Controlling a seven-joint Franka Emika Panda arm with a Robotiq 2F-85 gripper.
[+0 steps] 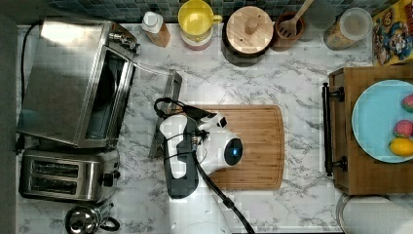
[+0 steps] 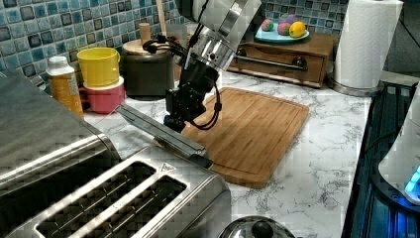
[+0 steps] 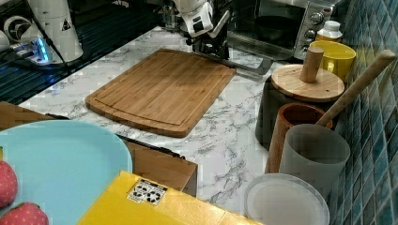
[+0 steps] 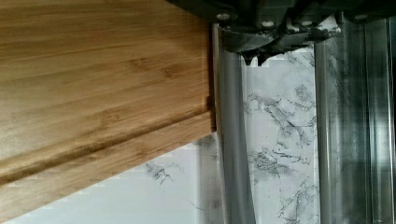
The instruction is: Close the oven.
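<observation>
The oven (image 1: 73, 80) sits at the marble counter's (image 1: 302, 58) end beside the toaster (image 1: 65, 174), its door (image 1: 164, 114) dropped open. The gripper (image 2: 174, 119) hangs right at the door's handle (image 4: 231, 140), next to the cutting board (image 1: 253, 146); whether its fingers are parted I cannot tell.

In the top view, the oven (image 1: 73, 80) sits left of the cutting board (image 1: 255, 146), with the toaster (image 1: 65, 174) just below the oven.

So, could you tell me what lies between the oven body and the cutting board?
In the top view, the oven's open door lies over marble counter there.
</observation>
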